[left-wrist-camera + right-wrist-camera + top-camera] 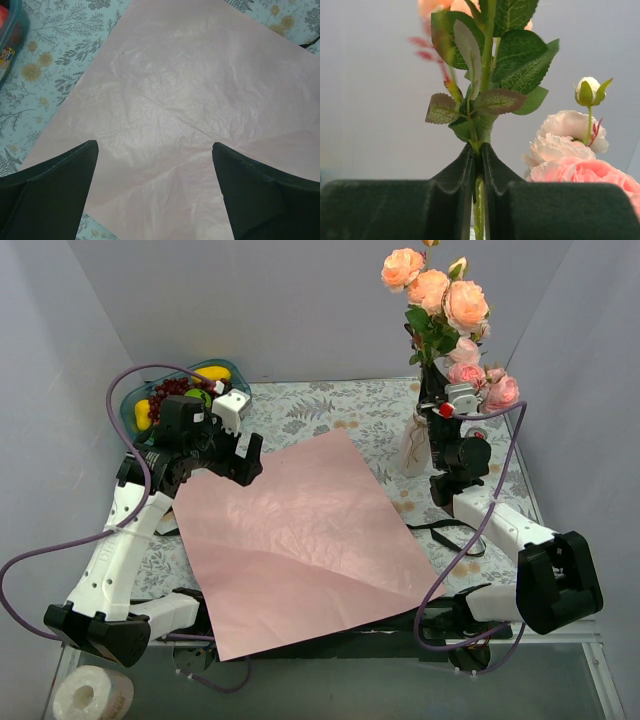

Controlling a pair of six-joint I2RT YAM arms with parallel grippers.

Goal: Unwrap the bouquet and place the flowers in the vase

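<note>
Both fingers of the right gripper [480, 150] pinch the flowers [440, 295] by a stem, holding them upright at the vase [416, 445] (probably to steady seating), while the left gripper [155, 150] hangs spread over the flat paper [300, 540].

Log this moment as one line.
left gripper: open, above wrapping paper | right gripper: shut on flowers, upright at vase | wrapping paper: spread flat on table
</note>
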